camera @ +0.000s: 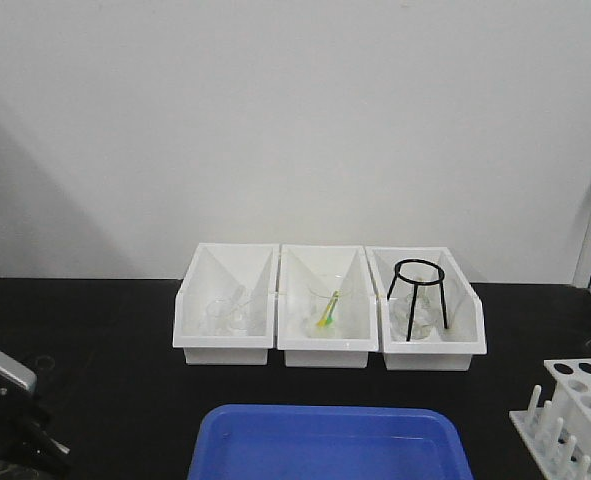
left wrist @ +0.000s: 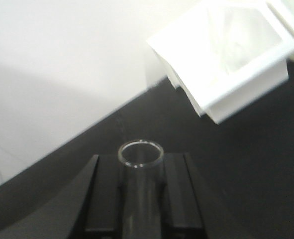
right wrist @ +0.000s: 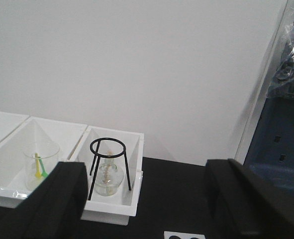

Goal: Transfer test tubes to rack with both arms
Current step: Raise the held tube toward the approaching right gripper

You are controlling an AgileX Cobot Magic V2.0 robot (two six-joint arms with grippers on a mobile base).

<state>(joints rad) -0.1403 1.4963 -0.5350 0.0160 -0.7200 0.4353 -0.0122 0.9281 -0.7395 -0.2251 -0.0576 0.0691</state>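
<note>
1. You have three white bins (camera: pixel 327 345) in one row at the back of the black table (camera: pixel 105 340), touching side by side against the wall.
2. The left bin holds clear glassware (camera: pixel 225 315); it is too faint to tell which pieces or how many.
3. The middle bin holds one clear beaker (camera: pixel 325 305) with a green and a yellow stick (camera: pixel 327 312) leaning inside it.
4. The right bin holds one black wire tripod (camera: pixel 417 295). In the right wrist view one small glass lamp (right wrist: pixel 107 178) stands under its ring.
5. One blue tray (camera: pixel 215 440) lies at the front edge, in front of the bins.
6. The rack (camera: pixel 575 405) stands at the front right, cut by the picture edge. Its top plate shows dark round holes, and white pegs stand along its front.
7. Your left gripper (left wrist: pixel 141 164) is low at the front left of the table. Its two fingers (left wrist: pixel 104 199) are closed against one test tube (left wrist: pixel 138 199), which lies between them with its open mouth pointing toward the camera.
8. Your right gripper (right wrist: pixel 147 204) has its fingers (right wrist: pixel 62 199) spread wide apart with nothing between them; it faces the right bin.
9. Counted: three bins, one tray, one rack, one test tube in view.
</note>
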